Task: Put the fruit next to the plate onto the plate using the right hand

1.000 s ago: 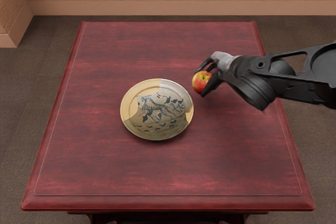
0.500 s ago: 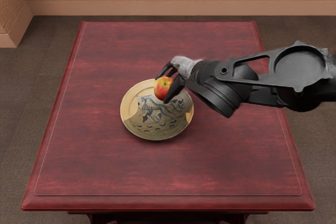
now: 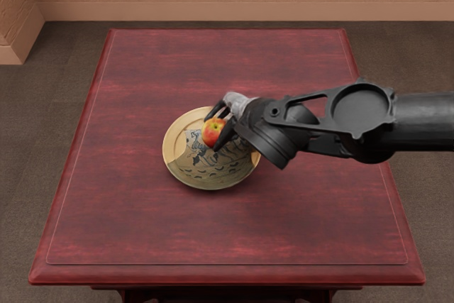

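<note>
Apple (image 3: 212,131) is what I watch in the head view, the only view I have. My right hand (image 3: 225,121) has its fingers curled around it, dark fingertips wrapping its far and right sides. The arm reaches in from the right across the desk (image 3: 213,232).

A second ago I held the fruit over bare desk, right of the plate (image 3: 172,157). Half a second ago it hung at the plate's far rim. Now it is further left and lower, over the painted inner part, slightly toward the far side.

I cannot tell whether it touches the plate yet. I judge the carry almost finished. What remains is a short lowering, then easing the fingers apart so it does not roll off.
</note>
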Robot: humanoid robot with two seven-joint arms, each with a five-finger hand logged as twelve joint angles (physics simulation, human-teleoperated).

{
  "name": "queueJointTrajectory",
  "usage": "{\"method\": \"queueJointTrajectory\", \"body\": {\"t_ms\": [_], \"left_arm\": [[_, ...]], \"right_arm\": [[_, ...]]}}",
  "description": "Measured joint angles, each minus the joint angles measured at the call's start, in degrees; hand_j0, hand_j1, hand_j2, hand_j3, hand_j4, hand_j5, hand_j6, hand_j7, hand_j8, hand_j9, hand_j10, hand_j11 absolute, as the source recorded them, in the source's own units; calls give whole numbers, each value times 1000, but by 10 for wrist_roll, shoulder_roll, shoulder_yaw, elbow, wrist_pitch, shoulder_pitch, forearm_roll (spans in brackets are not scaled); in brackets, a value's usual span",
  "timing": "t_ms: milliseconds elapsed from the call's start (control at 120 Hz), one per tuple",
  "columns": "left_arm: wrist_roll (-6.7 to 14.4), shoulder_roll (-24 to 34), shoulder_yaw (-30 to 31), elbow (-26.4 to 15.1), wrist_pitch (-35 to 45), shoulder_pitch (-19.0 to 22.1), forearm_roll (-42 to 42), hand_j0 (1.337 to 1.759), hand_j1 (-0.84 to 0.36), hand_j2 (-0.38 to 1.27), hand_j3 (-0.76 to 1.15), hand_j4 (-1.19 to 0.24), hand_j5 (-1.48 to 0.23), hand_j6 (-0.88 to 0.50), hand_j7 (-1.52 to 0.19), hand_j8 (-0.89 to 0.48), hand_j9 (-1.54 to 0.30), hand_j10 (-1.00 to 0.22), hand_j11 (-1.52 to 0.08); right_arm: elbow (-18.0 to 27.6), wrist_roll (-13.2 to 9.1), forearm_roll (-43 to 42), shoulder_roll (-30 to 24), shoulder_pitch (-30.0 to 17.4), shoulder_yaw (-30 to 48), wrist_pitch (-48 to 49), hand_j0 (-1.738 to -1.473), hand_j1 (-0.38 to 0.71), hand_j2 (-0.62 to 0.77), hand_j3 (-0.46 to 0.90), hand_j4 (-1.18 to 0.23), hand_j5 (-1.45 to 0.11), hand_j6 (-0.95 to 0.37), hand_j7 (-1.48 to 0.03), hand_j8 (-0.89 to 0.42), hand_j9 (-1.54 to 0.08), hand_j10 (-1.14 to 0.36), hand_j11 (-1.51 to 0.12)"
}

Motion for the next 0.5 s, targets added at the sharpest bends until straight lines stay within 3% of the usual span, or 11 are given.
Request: {"method": "queueJointTrajectory", "body": {"t_ms": [158, 500], "left_arm": [[0, 0, 0, 0, 0, 0, 0, 1658, 69, 47, 0, -234, -304, -234, -304, -234, -304, -234, -304], [0, 0, 0, 0, 0, 0, 0, 1658, 69, 47, 0, -234, -304, -234, -304, -234, -304, -234, -304]], "right_arm": [[-3, 0, -12, 2, -5, 0, -1, -1658, 206, 38, 0, -466, -705, -367, -681, -380, -699, -511, -700], [16, 0, -27, -16, 7, 0, -2, -1658, 35, -39, 0, -321, -436, -303, -432, -306, -435, -330, -435]]}}
